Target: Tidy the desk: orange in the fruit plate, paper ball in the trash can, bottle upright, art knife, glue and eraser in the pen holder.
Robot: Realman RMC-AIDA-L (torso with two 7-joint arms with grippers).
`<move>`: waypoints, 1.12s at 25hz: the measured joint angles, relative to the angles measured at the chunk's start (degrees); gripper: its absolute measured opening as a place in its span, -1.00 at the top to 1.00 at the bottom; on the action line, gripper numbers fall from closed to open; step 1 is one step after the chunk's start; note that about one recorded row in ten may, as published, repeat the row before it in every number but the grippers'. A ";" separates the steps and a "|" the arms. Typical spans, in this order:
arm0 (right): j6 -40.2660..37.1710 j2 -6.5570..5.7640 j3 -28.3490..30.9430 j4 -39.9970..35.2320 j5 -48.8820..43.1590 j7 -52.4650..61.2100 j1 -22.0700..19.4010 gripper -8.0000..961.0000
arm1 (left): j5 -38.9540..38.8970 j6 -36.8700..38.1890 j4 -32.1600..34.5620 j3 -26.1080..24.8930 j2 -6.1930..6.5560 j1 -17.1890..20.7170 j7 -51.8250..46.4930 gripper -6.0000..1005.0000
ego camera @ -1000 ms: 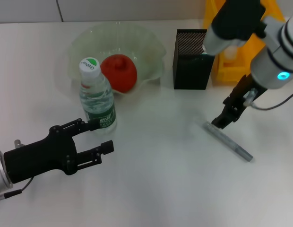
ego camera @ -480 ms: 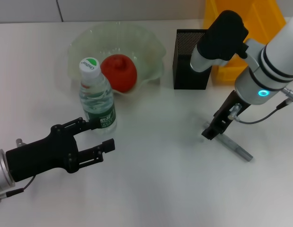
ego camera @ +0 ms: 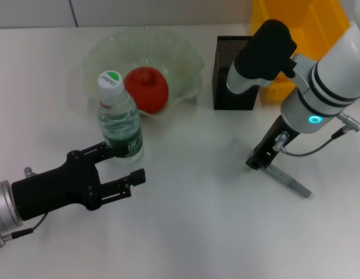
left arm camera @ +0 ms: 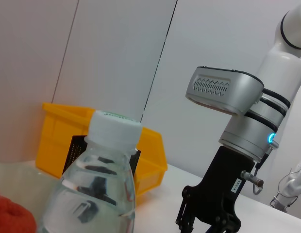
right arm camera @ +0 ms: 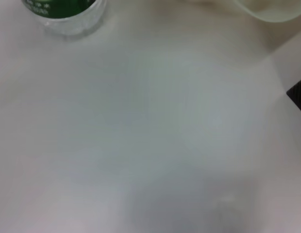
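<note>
R gripper [ego camera: 256, 163] is down at the far end of the knife [ego camera: 287, 179], a grey stick flat on the desk [ego camera: 203, 232]; can't tell if its fingers are spread or pinched, tips hidden from the head cam. To do it well: probably center on the shaft, pinch across the narrow width, lift level, then tip it into the holder [ego camera: 233, 72] just behind. Room is tight there, w/ the bin [ego camera: 319, 23] right beside the holder. L gripper [ego camera: 119, 165] sits spread, next to the upright bottle [ego camera: 118, 116], not touching. Orange [ego camera: 146, 88] is already in the plate [ego camera: 186, 58]. Near desk is bare.
</note>
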 joint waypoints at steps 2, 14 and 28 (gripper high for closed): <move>0.01 -0.01 -0.07 0.04 -0.02 0.00 0.07 0.30 | -0.10 -0.05 0.00 0.00 -0.08 0.00 0.05 -0.51; -0.19 -0.12 -0.54 1.10 0.01 -0.15 1.64 0.67 | -0.14 -0.06 0.01 -0.65 -0.12 0.03 0.07 -0.51; 10.81 -0.38 18.83 -19.91 16.36 -8.97 -9.44 0.68 | -0.19 -0.01 0.24 -1.31 0.25 0.02 0.06 -0.51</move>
